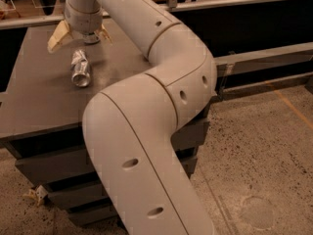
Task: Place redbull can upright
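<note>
The gripper (81,36) hovers just behind the redbull can (80,68), fingers (57,37) spread and empty. Lying sideways on the surface (34,102), the can could roll away if nudged off-centre.

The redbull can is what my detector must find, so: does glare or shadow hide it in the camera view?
Camera view: dim, warm light; the redbull can lies sideways on the dark table, silver end glinting, body plainly visible; the tool hangs just beyond it, fingers spread; the arm hides the table's right side.
</note>
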